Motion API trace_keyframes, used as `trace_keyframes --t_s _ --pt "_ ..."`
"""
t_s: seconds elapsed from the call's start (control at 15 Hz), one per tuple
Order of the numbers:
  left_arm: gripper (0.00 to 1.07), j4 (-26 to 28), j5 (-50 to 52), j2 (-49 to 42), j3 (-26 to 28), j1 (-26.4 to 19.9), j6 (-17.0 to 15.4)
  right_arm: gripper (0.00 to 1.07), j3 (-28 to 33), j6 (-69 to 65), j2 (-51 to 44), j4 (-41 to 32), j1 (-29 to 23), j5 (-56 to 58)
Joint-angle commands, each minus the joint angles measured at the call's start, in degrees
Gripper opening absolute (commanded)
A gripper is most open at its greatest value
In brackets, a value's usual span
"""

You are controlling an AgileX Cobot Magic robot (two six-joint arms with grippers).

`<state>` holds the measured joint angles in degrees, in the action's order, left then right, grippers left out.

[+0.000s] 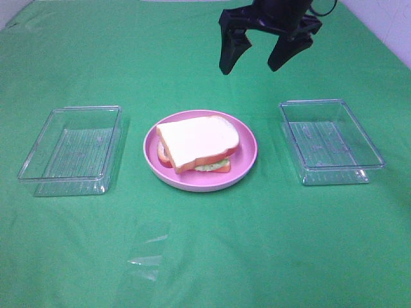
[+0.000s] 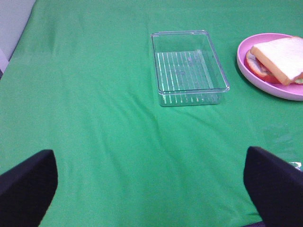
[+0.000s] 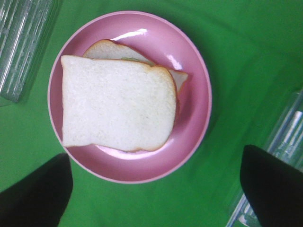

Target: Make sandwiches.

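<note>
A sandwich sits on a pink plate (image 1: 247,159) mid-worktop. Right gripper (image 1: 253,64) hangs above, jaws spread, empty. Left gripper (image 2: 151,177) also spread wide.

This looks like a robot test bench in a lab, not a real kitchen. The counter (image 1: 205,256) is covered edge to edge with a plain green cloth, slightly wrinkled, with pale bare wall or floor showing only at the corners. On it a few props are laid out in a neat row: two clear ribbed plastic trays (image 1: 72,149) (image 1: 331,141) flank a round pink plate (image 1: 247,157) bearing a toy sandwich of white bread slices (image 1: 198,142). A black two-fingered robot gripper (image 1: 253,64) hangs over the cloth.
</note>
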<state>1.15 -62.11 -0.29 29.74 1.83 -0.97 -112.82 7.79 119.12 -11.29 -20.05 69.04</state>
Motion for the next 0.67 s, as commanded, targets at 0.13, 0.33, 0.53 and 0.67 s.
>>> trace_keyframes --t_s 0.13,0.33,0.53,0.67 --pt "1.02 -0.2 0.6 -0.9 -0.1 -0.1 -0.2 0.93 0.5 -0.8 -5.9 2.9 0.0 7.3" --pt "1.02 -0.2 0.6 -0.9 -0.1 -0.1 -0.2 0.93 6.1 -3.0 -13.6 5.6 0.0 7.3" --pt "1.02 -0.2 0.6 -0.9 -0.1 -0.1 -0.2 0.93 18.8 -3.4 -24.9 6.2 0.0 7.3" --pt "1.02 -0.2 0.6 -0.9 -0.1 -0.1 -0.2 0.93 25.8 -5.3 -31.4 6.2 0.0 7.3"
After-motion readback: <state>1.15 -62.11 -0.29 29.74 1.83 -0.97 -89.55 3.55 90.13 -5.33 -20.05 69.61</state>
